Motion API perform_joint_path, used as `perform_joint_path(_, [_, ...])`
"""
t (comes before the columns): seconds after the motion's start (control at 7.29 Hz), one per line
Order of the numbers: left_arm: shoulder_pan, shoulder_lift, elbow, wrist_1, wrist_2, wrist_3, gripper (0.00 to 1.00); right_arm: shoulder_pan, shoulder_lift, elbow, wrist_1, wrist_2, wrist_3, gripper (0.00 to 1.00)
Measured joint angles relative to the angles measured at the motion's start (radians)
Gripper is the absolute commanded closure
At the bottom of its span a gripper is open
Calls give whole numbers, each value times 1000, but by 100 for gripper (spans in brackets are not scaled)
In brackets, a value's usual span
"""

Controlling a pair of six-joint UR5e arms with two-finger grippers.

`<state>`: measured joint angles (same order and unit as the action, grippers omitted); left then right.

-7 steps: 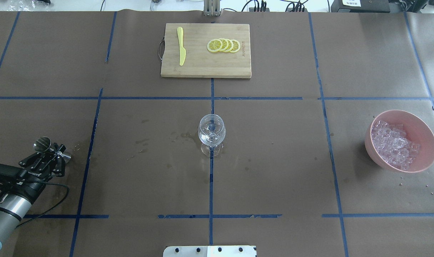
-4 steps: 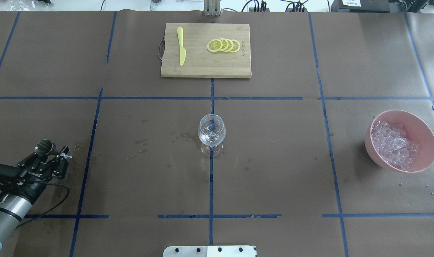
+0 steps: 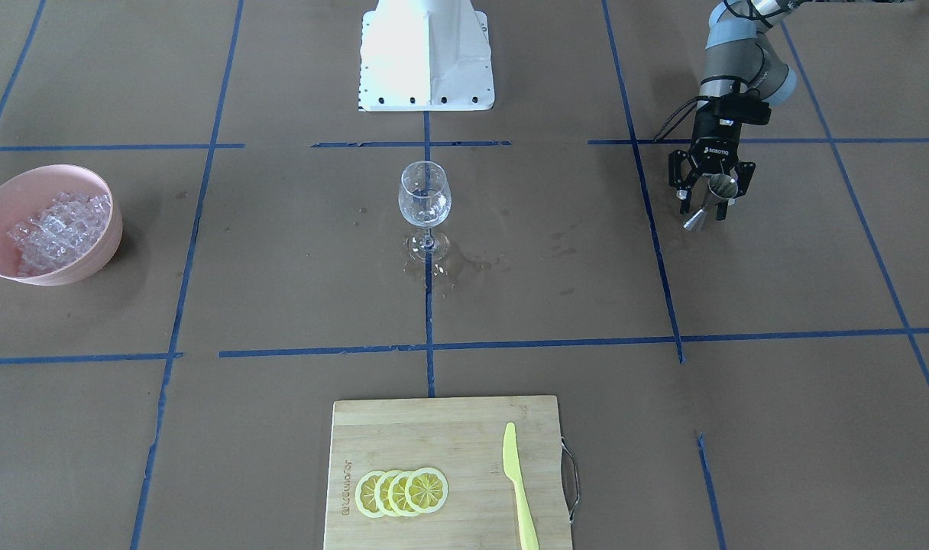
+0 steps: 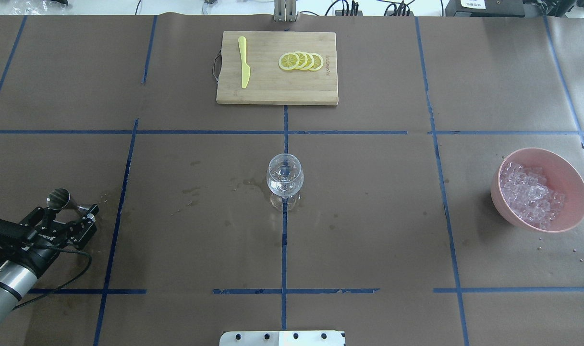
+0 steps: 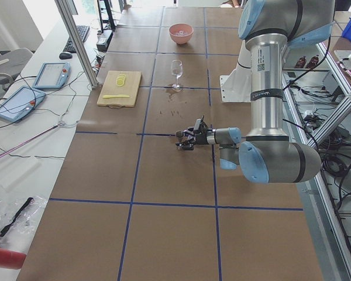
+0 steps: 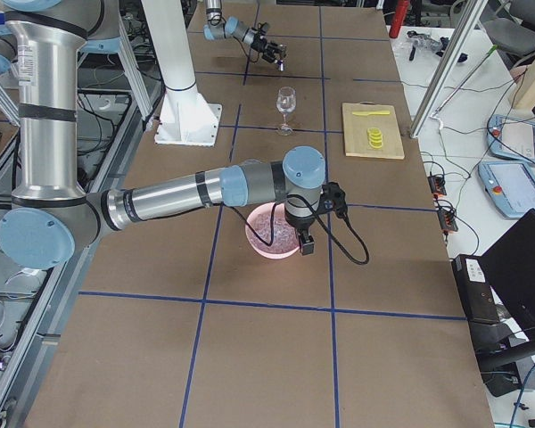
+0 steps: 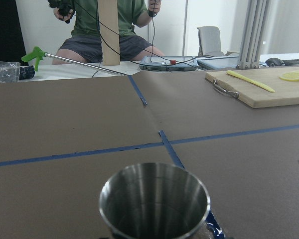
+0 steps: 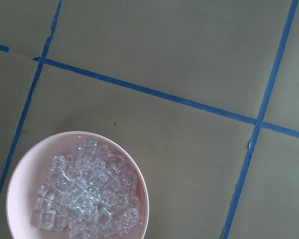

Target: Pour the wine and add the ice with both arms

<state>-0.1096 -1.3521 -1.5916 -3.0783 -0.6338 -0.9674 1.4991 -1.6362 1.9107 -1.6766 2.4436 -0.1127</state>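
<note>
My left gripper (image 4: 71,210) is opening to let go of a steel jigger (image 4: 59,196), which is tilted at the table's near left. It also shows in the front view (image 3: 709,202), and the left wrist view looks into the jigger's cup (image 7: 154,199). The clear wine glass (image 4: 285,179) stands upright at the table's centre. The ice (image 4: 529,194) is heaped in a pink bowl (image 4: 576,180) at the right. My right gripper (image 6: 303,242) hangs over the bowl's edge and shows only in the exterior right view; it is open. The right wrist view shows the ice (image 8: 84,194) below.
A wooden cutting board (image 4: 273,91) at the far centre carries lemon slices (image 4: 300,61) and a yellow knife (image 4: 244,62). Wet stains (image 4: 246,182) lie left of the glass. The robot's white base (image 3: 426,53) stands at the near edge.
My left gripper has drawn back a little toward the robot and turned at the wrist, its fingers opening to let go of the jigger. The glass and the bowl have not moved.
</note>
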Motion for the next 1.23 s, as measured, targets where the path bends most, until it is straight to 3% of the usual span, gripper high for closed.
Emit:
perform_joint_path(0.41, [-5, 95, -36, 6, -159, 13, 0, 0, -2, 8, 0, 0, 11, 0])
perform_joint_path(0.82, [-63, 277, -149, 8, -422, 91, 0, 0, -4, 9, 0, -2, 8, 0])
perform_joint_path(1.1, [-290, 327, -159, 7, -658, 319, 0, 1, -3, 11, 0, -4, 7, 0])
perform_joint_path(1.23, [-471, 317, -133, 9, -819, 468, 0, 1, -3, 12, 0, -5, 8, 0])
